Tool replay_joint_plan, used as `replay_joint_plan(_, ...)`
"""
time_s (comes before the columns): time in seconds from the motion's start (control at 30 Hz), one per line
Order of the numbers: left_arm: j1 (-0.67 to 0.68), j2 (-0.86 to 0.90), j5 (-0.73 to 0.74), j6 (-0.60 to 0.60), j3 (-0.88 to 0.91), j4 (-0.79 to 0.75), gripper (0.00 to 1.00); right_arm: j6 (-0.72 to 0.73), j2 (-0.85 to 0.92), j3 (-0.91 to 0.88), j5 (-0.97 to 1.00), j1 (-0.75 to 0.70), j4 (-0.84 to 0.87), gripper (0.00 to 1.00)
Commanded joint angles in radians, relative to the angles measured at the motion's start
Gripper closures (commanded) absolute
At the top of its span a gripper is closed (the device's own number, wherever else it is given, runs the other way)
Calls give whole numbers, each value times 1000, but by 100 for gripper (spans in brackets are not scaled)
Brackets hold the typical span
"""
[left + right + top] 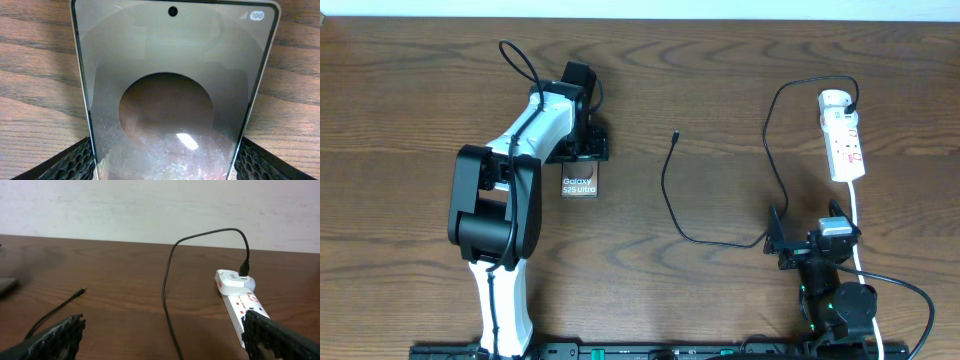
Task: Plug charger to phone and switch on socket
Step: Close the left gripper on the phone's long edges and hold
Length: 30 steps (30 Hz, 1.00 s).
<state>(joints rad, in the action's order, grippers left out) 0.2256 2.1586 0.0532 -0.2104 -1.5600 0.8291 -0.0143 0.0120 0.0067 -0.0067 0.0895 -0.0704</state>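
So the phone (579, 186) is lying on the left half of the counter (720, 60), screen up, and you can read the white Galaxy lettering from overhead. The left gripper (580, 160) is right on top of it. In the left wrist view the screen fills nearly the whole picture, with the camera hole at the far end, and the two black pads (70, 162) are snug against its long edges. The jaws are spread wide but closed across the phone's width, so it looks like it has hold of it.

The charger (664, 186) isn't in the phone. Its little connector tip (675, 134) lies loose on the bare wood near the middle of the counter, well apart from the phone and to its right. From there the cable snakes toward the front edge, loops back up and ends in a black plug (244, 270) seated in the rounded far end of the socket (844, 140).

The socket is way over on the right, lying lengthwise with red marks on top, and its white cord (855, 205) runs back toward the front edge.

The right gripper (775, 242) sits near the front right, just beside the low bend of the cable. Its jaws are spread all the way and hold nothing. The cable only passes along the counter out ahead of them, not pinched.
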Motion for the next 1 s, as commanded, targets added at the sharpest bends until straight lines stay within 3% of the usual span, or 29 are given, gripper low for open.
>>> replay_joint_plan(0.0, 0, 14, -17, -13, 21, 2, 17, -1, -5, -1, -2, 10, -5, 1)
replay_joint_plan(0.97, 0, 14, -17, -11, 21, 29, 16, -1, -5, -1, -2, 10, -5, 1)
